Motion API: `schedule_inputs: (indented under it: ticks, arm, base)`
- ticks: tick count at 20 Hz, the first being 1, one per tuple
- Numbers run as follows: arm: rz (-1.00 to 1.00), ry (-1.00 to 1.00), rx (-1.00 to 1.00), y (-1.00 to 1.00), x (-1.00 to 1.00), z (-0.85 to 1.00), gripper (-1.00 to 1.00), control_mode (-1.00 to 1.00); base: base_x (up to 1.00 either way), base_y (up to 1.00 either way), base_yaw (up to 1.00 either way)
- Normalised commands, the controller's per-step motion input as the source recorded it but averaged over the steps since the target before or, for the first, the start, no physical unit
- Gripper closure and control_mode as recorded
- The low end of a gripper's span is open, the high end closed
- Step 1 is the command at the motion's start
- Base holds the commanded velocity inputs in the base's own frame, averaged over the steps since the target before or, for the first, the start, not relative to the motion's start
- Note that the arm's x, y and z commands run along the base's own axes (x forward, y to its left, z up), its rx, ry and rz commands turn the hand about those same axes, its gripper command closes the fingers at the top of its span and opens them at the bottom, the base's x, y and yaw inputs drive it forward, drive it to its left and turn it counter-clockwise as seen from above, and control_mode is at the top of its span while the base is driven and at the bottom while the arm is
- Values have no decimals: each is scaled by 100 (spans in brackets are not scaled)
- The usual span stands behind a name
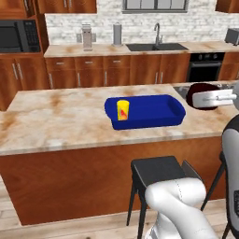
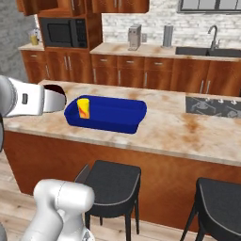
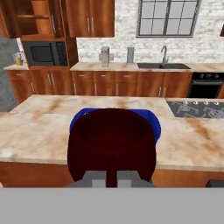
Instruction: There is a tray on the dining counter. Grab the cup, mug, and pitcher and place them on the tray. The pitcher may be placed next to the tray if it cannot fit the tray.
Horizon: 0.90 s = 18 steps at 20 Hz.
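Right, pincer [image 3: 111, 178] clenched on the mug [image 3: 112, 142], pinching the handle at 6 o'clock of the rim, fingertips [image 3: 99, 180] barely poking up in the hand view. Carried in the air, short of the tray [image 1: 154, 112]; seen at 3 o'clock of it from the left base camera and 9 o'clock from the right one.

Cup [image 1: 123, 110] already standing upright inside the tray, near one short end, so plenty of bare blue floor left beyond it. Best bet, judging from this: keep the mug level, clear the tray's raised rim before dropping, aim for the middle stretch well apart from the cup, and only let go once the base sits flat. A handle pinch probably lets it swing or tip, so slow and steady.

Pitcher possibly that small yellowish thing far back beside the microwave, too tiny to be sure.

Looks-wise: mug squat, round, dark maroon, glossy, wide open mouth. Tray bright blue, smooth, plastic-looking, rounded corners, low wall. Cup yellow with a red mark, straight-sided. Tabletop [image 1: 56, 121] beige marble with brown veins, polished, reddish wood panels below.
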Motion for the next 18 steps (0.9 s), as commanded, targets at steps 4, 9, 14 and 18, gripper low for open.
schedule_inputs:
  ticks: [4, 9, 14, 18]
  arm:
    - [0, 0, 0, 0, 0, 0, 100, 100]
    - [0, 0, 0, 0, 0, 0, 100, -100]
    - [5, 0, 0, -6, 12, -1, 100, -100]
    - [25, 10, 0, -9, 59, -14, 100, -100]
  base:
    - [52, -9, 0]
    - [0, 0, 0]
    - [0, 0, 0]
    - [0, 0, 0]
